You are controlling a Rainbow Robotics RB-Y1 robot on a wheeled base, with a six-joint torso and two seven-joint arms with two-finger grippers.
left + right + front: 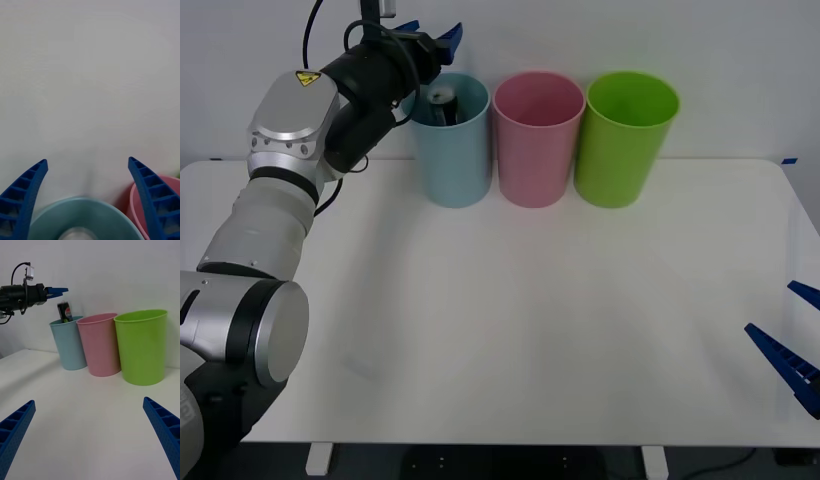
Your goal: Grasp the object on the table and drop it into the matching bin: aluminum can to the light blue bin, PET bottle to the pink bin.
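Here, front view: left gripper (434,40) upper left, spread above light blue bin (452,150); aluminum can (443,99) at its mouth, released for matching. Right wrist view: can (65,312) half-sunk in bin; right gripper (90,435) spread, idle over table (90,405). Left wrist view: fingers (26,187) apart over rim.

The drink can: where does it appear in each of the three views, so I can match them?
Front view: the can sits in the mouth of the light blue bin, below the open left pincer.
Right wrist view: the can is at the blue bin's rim, under the left pincer.
Left wrist view: a pale blur inside the blue bin may be its top.
Shared landmark: the pink bin.
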